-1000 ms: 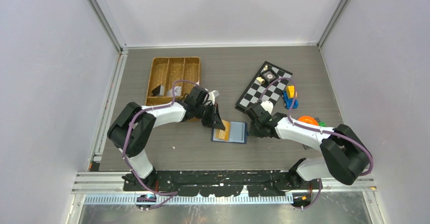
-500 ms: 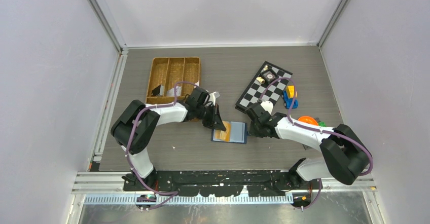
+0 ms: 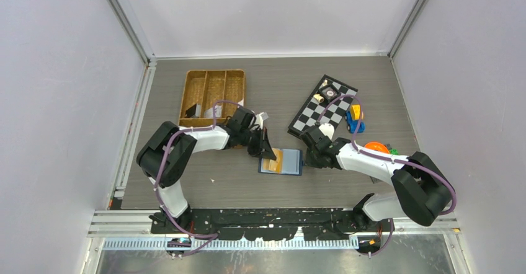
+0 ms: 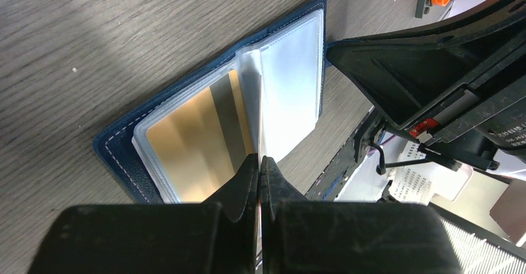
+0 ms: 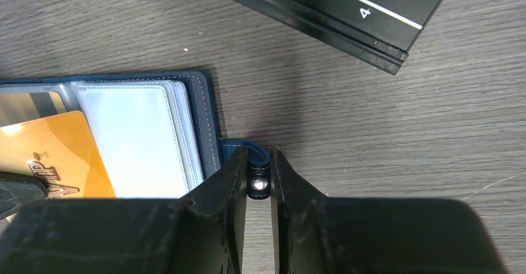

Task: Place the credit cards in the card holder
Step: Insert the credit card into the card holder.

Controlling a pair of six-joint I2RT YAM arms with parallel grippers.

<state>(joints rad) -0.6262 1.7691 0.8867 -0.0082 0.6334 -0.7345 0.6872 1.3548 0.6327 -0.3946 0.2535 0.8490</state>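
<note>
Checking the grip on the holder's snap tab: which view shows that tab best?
Right wrist: the snap tab and its metal stud sit close up, pinched between the right gripper fingers. The top view shows it too small; the left wrist view shows only a sliver.

Mid table (image 3: 217, 187): card holder (image 3: 290, 162) lying open; card (image 3: 271, 160) on its left half; left gripper (image 3: 267, 154) at its left side, right gripper (image 3: 305, 158) at its right edge; tray (image 3: 214, 93) behind and left; checkerboard (image 3: 313, 110) behind and right, toy car (image 3: 355, 125) at checkerboard's right edge
</note>
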